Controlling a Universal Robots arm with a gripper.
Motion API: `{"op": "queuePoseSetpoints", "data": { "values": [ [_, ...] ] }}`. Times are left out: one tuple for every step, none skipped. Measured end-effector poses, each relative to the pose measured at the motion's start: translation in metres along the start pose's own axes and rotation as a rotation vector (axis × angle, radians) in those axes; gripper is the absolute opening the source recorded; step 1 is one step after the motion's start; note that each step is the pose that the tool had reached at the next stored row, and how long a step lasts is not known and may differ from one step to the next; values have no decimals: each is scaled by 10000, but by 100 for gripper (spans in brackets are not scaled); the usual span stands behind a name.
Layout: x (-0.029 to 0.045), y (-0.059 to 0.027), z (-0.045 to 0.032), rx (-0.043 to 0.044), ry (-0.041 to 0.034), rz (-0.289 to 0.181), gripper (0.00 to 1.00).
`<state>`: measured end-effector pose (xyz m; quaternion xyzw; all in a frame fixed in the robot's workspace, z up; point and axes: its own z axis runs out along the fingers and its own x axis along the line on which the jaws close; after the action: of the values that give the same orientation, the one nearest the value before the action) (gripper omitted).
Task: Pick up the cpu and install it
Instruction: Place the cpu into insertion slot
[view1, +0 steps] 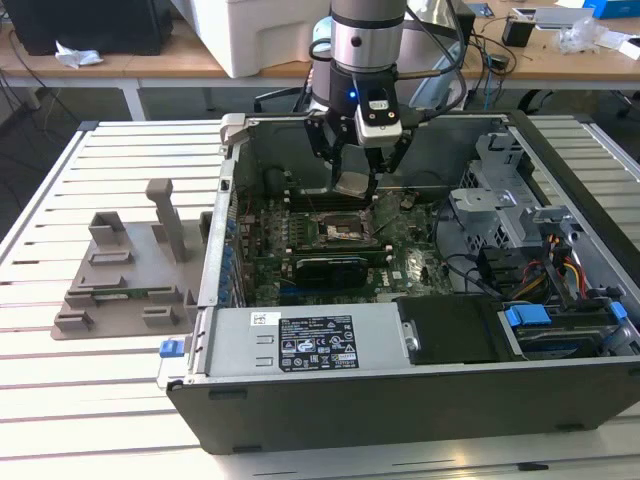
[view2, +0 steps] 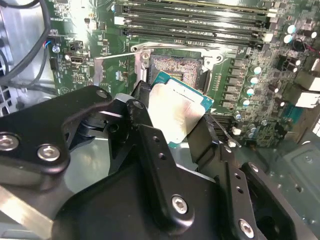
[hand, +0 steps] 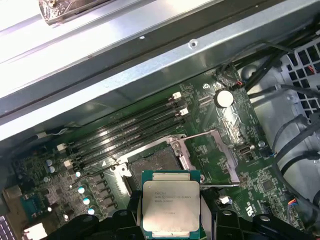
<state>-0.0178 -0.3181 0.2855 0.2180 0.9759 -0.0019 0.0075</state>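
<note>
Flat square cpu (hand: 171, 205), matte silver lid on a thin green edge, is pinched btwn the black metal fingers of the end effector (view1: 355, 186), closed to the chip's width, above the green motherboard (view1: 405, 262) inside the open pc case (view1: 400, 400). Close by: bare cpu socket (view2: 177, 65), metal load plate swung open, w/ black RAM slots (hand: 127, 134) on its far side. Grey plastic tray (view1: 115, 290) sits on the white slatted surface (view1: 60, 400), exterior view's left of the case.
</note>
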Motion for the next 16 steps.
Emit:
{"op": "queuePoseSetpoints", "data": {
  "values": [
    [0, 0, 0, 4, -1, 125, 55],
    [0, 0, 0, 6, -1, 213, 55],
    [0, 0, 0, 10, -2, 382, 55],
    [0, 0, 0, 15, -3, 572, 55],
    [0, 0, 0, 18, -3, 669, 55],
    [0, 0, 0, 21, -4, 754, 55],
    [0, 0, 0, 26, -5, 884, 55],
    [0, 0, 0, 28, -5, 966, 55],
    [0, 0, 0, 30, -6, 1050, 55],
    [0, 0, 0, 35, -7, 1174, 55],
    [0, 0, 0, 38, -9, 1252, 55],
    [0, 0, 0, 41, -9, 1350, 55],
    [0, 0, 0, 46, -10, 1477, 55],
    [0, 0, 0, 52, -13, 1633, 55],
    [0, 0, 0, 59, -14, 1779, 55],
    [0, 0, 0, 64, -16, 1867, 55]
  ]
}}
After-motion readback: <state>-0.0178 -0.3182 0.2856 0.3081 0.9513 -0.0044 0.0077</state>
